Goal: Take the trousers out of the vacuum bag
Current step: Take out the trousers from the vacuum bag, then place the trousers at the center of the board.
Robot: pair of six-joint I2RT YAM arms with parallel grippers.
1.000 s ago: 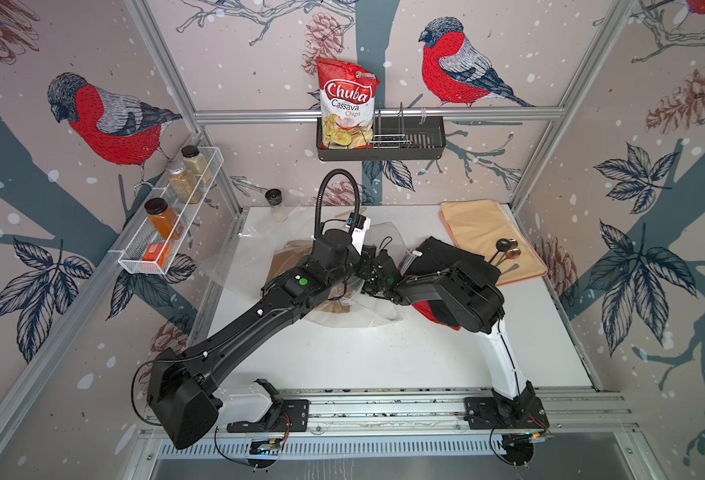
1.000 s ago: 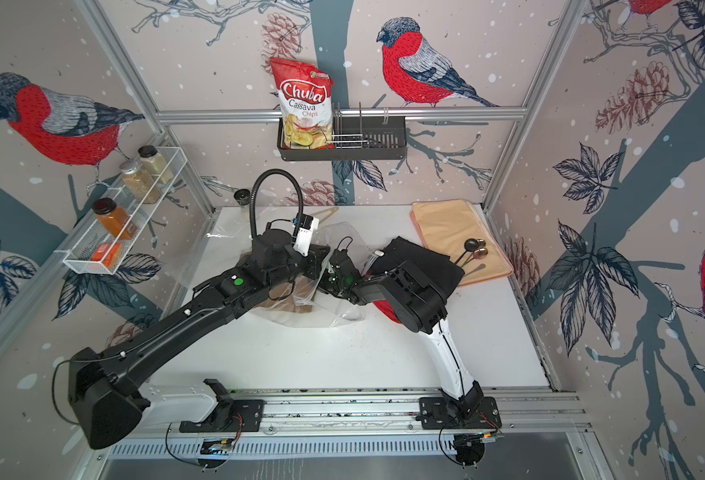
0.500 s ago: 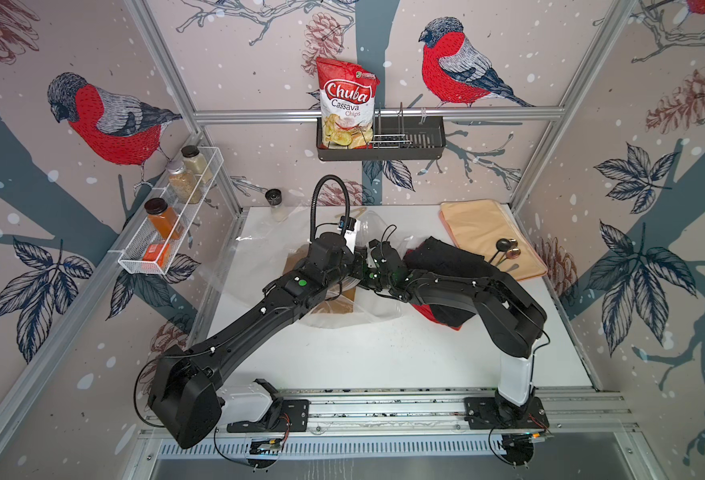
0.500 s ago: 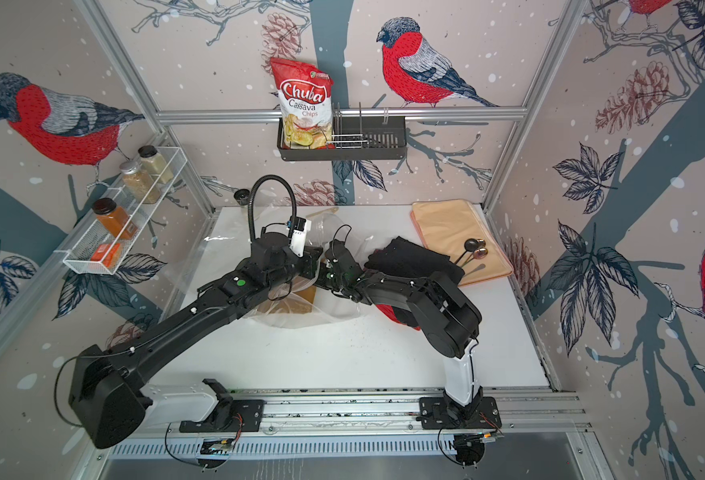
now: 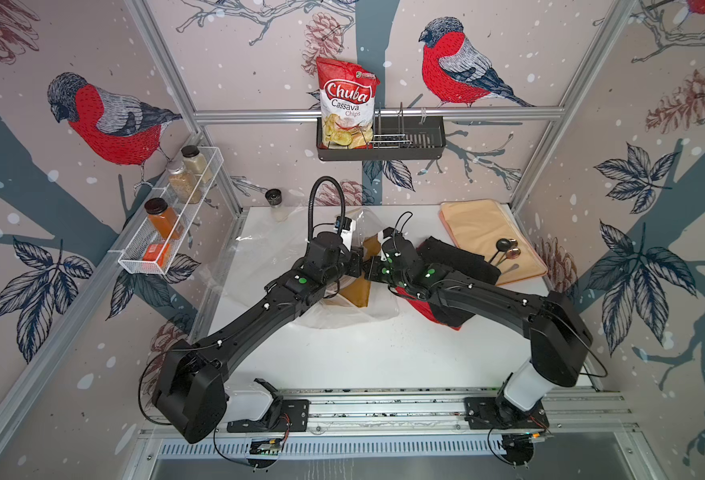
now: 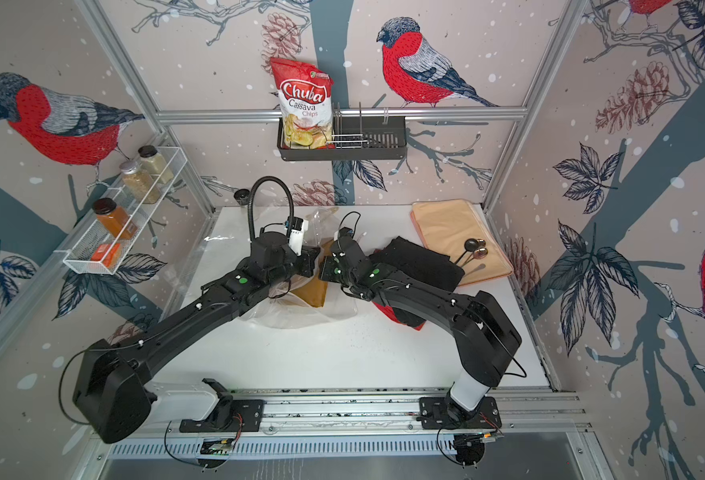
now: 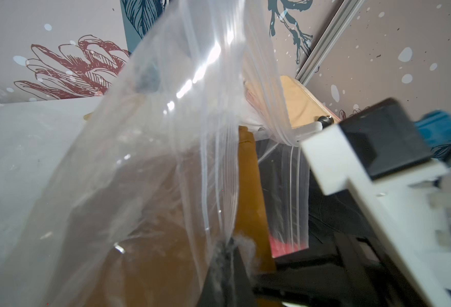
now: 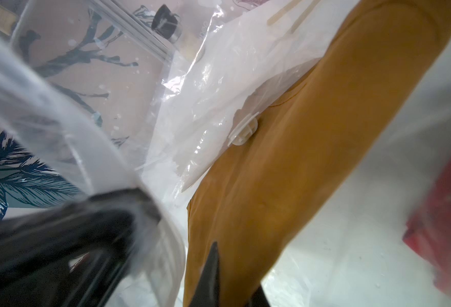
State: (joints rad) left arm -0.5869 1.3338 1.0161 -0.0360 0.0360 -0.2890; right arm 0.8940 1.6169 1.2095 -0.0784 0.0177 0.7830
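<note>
The clear vacuum bag [image 5: 334, 318] lies crumpled mid-table. My left gripper [image 5: 359, 262] is shut on the bag's zip edge [image 7: 245, 170] and holds it up; its tips [image 7: 227, 245] pinch the plastic. The mustard-brown trousers [image 5: 357, 293] lie partly inside the bag, one end raised. My right gripper [image 5: 370, 270] is shut on that cloth [image 8: 312, 133], one fingertip [image 8: 213, 255] lying on it. The bag's white valve disc [image 8: 243, 131] sits beside the cloth. The black trousers [image 5: 454, 257] lie on the red trousers [image 5: 425, 311], outside the bag, under the right arm.
A peach mat [image 5: 483, 232] with two spoons [image 5: 504, 249] lies at the back right. A small dark-capped jar [image 5: 273, 199] stands at the back wall. A wire shelf of spice jars [image 5: 168, 224] hangs left, and a rack with a chips bag [image 5: 346, 104] hangs behind.
The right arm has stretched out, its elbow sinking back to the right. The raised end of the mustard-brown trousers now shows between the two grippers. The left gripper still holds the bag edge.
</note>
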